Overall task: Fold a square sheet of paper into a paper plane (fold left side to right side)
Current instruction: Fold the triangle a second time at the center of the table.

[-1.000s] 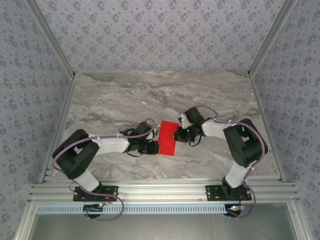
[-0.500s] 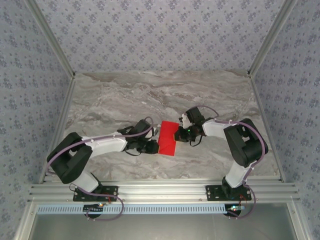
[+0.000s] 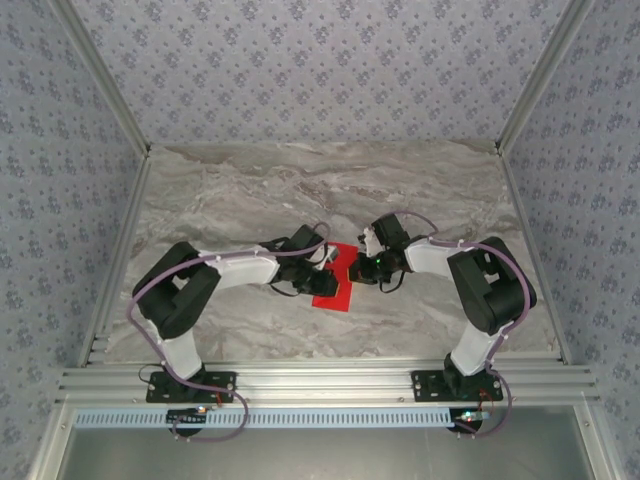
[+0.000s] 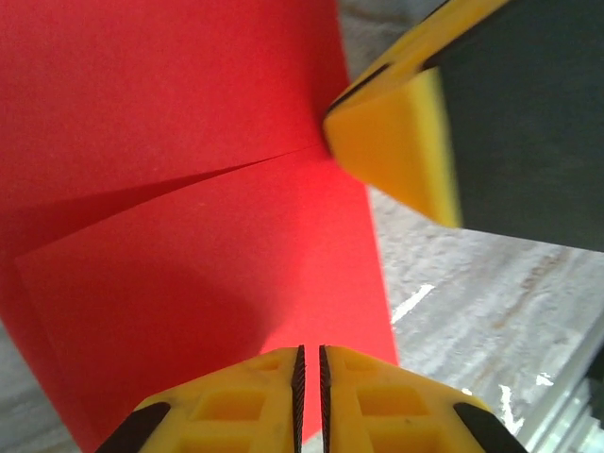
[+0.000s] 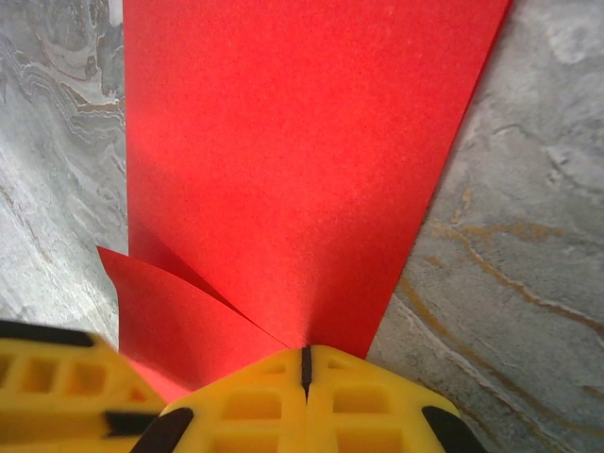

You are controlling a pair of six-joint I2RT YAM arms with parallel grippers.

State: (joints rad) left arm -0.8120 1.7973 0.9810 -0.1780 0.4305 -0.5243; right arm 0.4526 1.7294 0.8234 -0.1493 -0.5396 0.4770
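Note:
The square sheet of paper [image 3: 334, 291] is bright red and lies mid-table, partly folded, with a flap lying over its lower layer. In the left wrist view the flap's edge runs slantwise across the paper [image 4: 189, 283]. My left gripper [image 3: 320, 264] is over the sheet's left part, its tips down at the paper [image 4: 310, 351], jaws slightly open with nothing seen between. My right gripper [image 3: 363, 268] is shut and presses its tips on the paper's right edge [image 5: 304, 354], where the flap's edge ends. The paper [image 5: 302, 142] stretches away from it.
The grey marble table [image 3: 250, 190] has bare room all around the sheet. An aluminium rail [image 3: 320, 380] runs along the near edge by the arm bases. Patterned walls close off the left, back and right.
My left gripper has moved right, from the sheet's left edge onto the sheet, and its arm has swung in. The right gripper has stayed pressed on the right edge.

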